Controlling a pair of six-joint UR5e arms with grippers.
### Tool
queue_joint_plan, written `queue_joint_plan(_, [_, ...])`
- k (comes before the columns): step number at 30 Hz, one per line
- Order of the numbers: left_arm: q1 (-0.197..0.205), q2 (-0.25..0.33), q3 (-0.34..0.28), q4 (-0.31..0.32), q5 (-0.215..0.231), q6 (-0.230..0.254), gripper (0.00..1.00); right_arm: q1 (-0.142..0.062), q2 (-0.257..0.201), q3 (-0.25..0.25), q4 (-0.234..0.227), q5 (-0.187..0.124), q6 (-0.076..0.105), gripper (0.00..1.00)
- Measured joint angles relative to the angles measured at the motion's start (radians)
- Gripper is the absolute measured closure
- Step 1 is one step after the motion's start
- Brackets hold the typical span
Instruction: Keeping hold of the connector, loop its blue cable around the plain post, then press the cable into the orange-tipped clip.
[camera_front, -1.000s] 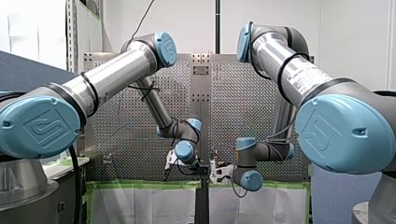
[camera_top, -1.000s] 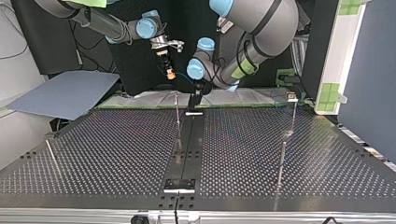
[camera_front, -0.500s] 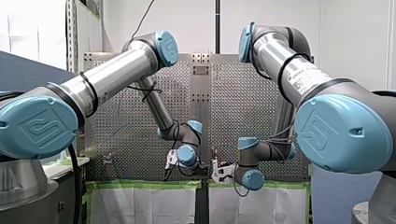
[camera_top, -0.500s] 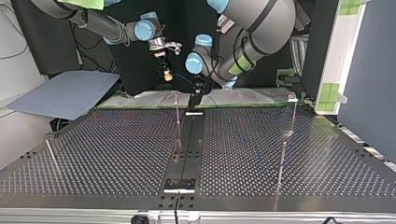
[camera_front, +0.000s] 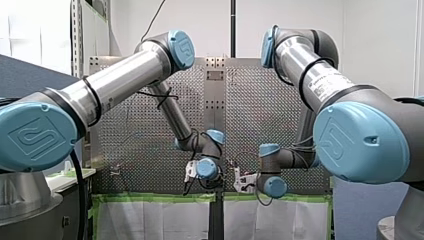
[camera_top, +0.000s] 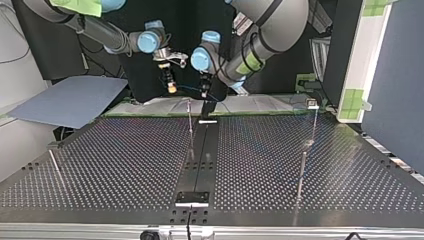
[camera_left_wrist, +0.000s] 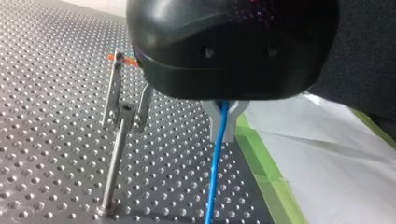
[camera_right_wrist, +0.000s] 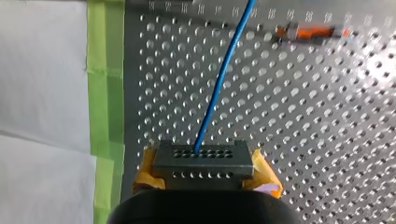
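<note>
The right tool (camera_right_wrist: 205, 173) clamps the connector (camera_right_wrist: 203, 157) between yellow pads (camera_right_wrist: 264, 173); the left tool (camera_left_wrist: 223, 122) is closed around the blue cable (camera_left_wrist: 215, 177) above the bench (camera_left_wrist: 56, 140).

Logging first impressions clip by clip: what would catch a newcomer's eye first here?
My left arm and my right arm loom large in the front view, nearly meeting low at its middle. In the right wrist view a blue cable runs from the connector clamped in my right gripper.
</note>
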Motion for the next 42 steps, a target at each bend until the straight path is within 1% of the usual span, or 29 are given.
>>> queue_joint_plan(5, [-0.01,0.0,0.0,0.018,-0.038,-0.01,1.0,-0.018,0.0,-0.016,0.018,0.0,-0.001,1.0])
queue_joint_plan(9, [-0.01,0.0,0.001,0.033,-0.055,-0.017,1.0,-0.031,0.0,-0.029,0.026,0.0,-0.002,1.0])
queue_joint_plan(13, [-0.006,0.0,0.004,0.043,-0.085,-0.023,1.0,-0.045,0.0,-0.04,0.028,-0.001,-0.002,1.0])
queue_joint_plan(16, [-0.004,0.0,0.011,0.045,-0.111,-0.019,1.0,-0.057,0.0,-0.048,0.028,-0.002,-0.002,1.0])
queue_joint_plan(19, [-0.006,0.0,0.02,0.045,-0.136,-0.012,1.0,-0.068,0.0,-0.056,0.034,-0.003,-0.006,1.0])
queue_joint_plan(22, [-0.005,0.0,0.024,0.046,-0.151,-0.008,1.0,-0.079,0.001,-0.061,0.037,-0.004,-0.011,1.0])
queue_joint_plan(27, [-0.007,0.0,0.026,0.041,-0.159,-0.008,1.0,-0.095,0.0,-0.071,0.044,-0.004,-0.017,1.0])
queue_joint_plan(32, [-0.004,-0.001,0.027,0.04,-0.153,-0.007,1.0,-0.111,0.0,-0.08,0.055,-0.004,-0.019,1.0])
queue_joint_plan(37, [0.003,-0.001,0.033,0.04,-0.136,-0.008,1.0,-0.128,0.0,-0.103,0.084,-0.003,-0.02,1.0])
queue_joint_plan(39, [0.006,-0.001,0.04,0.037,-0.133,-0.008,1.0,-0.135,0.0,-0.115,0.102,-0.002,-0.02,1.0])
queue_joint_plan(42, [0.009,-0.001,0.052,0.029,-0.126,-0.009,1.0,-0.143,0.0,-0.128,0.122,-0.002,-0.017,1.0])
